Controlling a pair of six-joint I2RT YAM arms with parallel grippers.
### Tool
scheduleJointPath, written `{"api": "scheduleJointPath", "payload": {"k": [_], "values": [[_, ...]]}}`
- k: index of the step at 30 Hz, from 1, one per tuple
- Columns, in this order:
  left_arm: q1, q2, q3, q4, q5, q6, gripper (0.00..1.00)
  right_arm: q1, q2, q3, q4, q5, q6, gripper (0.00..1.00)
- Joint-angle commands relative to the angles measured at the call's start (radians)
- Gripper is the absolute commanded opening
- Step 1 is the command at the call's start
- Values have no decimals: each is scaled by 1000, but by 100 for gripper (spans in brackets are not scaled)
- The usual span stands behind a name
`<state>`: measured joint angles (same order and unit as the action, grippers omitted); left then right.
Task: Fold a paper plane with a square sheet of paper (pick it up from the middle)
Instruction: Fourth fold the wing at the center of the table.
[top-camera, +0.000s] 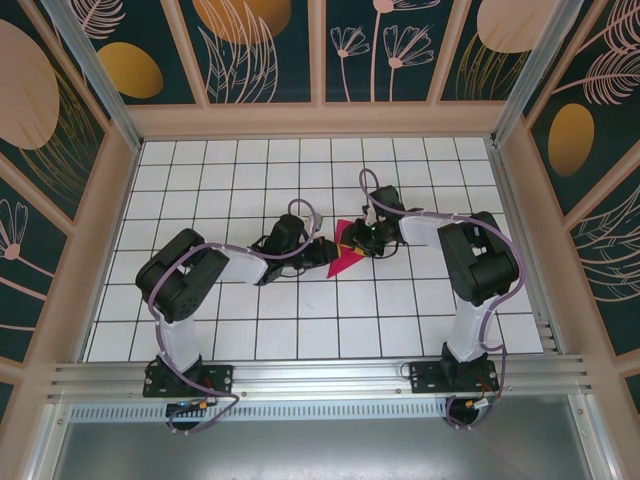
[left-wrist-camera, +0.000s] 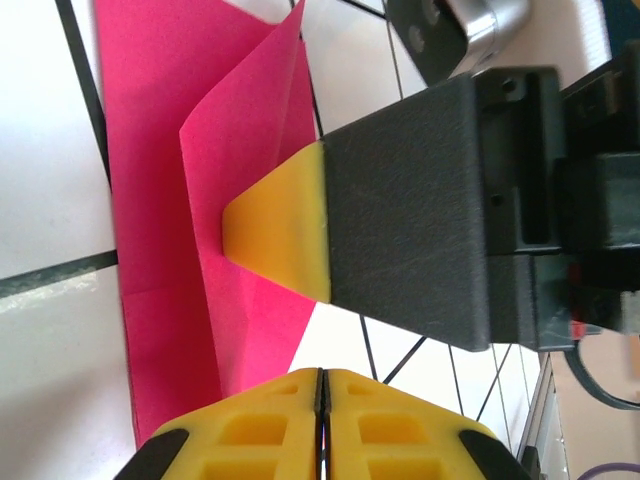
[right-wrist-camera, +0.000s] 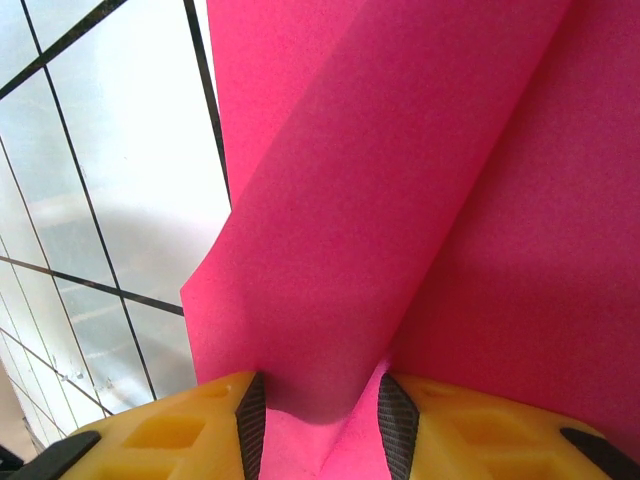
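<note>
From the near edge of the gridded table (top-camera: 250, 330), both arms reach in to its middle. There, well off every edge, lies the sheet of paper (top-camera: 343, 260), creased to a pointed shape with one flap standing up off the surface.

The left gripper (left-wrist-camera: 322, 385) comes at it from the left with its jaws pressed tight together. Its tips sit just beside the paper's edge, and no paper is caught between them.

Just beyond, the right gripper (right-wrist-camera: 322, 395) has its jaws part-way apart, straddling the raised flap rather than pinching it. One yellow fingertip (left-wrist-camera: 275, 240) rests against the fold.

I'd judge the paper very light, thin and limp. It will likely spring back from a crease, slide on the smooth tabletop, and crumple or tear under a hard squeeze. The best place to take it looks to be along the centre ridge, where doubled layers stiffen it, while the other gripper pins it flat.
</note>
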<state>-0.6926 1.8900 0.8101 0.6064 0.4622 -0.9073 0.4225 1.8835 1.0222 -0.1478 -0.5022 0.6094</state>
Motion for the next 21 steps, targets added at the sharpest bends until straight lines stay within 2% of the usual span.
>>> {"api": "scheduleJointPath", "payload": {"k": [1,13,21], "values": [[3,35,29,4,24,-4,12,-3,119,-49,-123,175,-4,41],[2,56,56,-123,-90,19,7,-5,109,-63,-108,165,-7,41],[3,67,63,-126,-86,17,7,-6,110,-64,-113,173,-8,39]]}}
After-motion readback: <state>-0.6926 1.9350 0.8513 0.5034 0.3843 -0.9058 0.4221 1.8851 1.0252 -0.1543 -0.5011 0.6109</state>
